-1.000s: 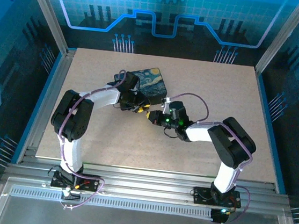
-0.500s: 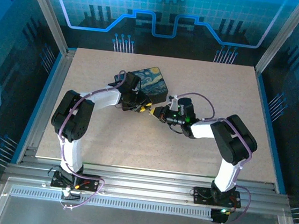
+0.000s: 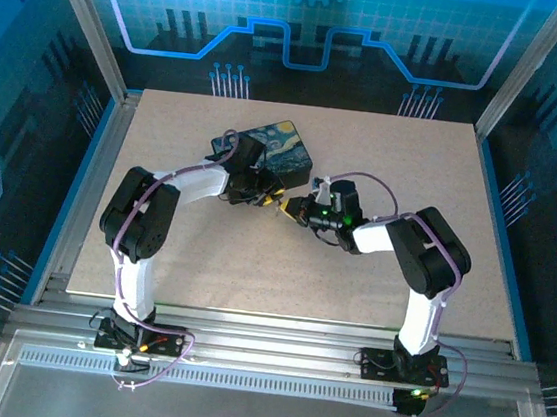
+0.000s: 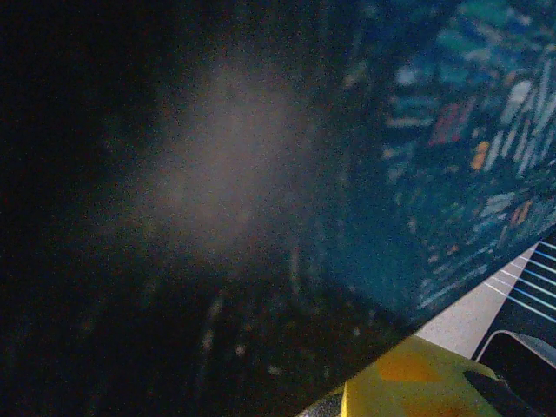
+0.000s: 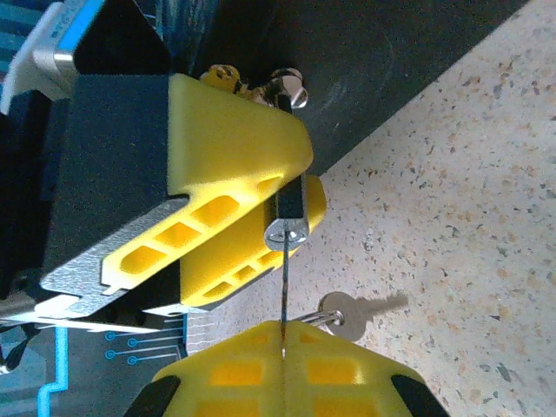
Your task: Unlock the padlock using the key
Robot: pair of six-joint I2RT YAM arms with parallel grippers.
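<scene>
1. the padlock (image 5: 287,217) is pinched between the yellow fingers of the left gripper (image 5: 292,195), just beside the painted box (image 5: 391,69).
2. the key (image 5: 284,291) is clamped edge-on in the tightly closed right gripper (image 5: 284,345), with its tip at the padlock's keyhole.
3. a second key (image 5: 349,314) is seen on a ring, over the table (image 5: 469,261).

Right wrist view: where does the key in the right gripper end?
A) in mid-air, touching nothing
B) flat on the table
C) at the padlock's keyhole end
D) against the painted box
C: the key, pinched edge-on in the shut right gripper, runs straight up to the keyhole end of the padlock, which the left gripper clamps.
</scene>
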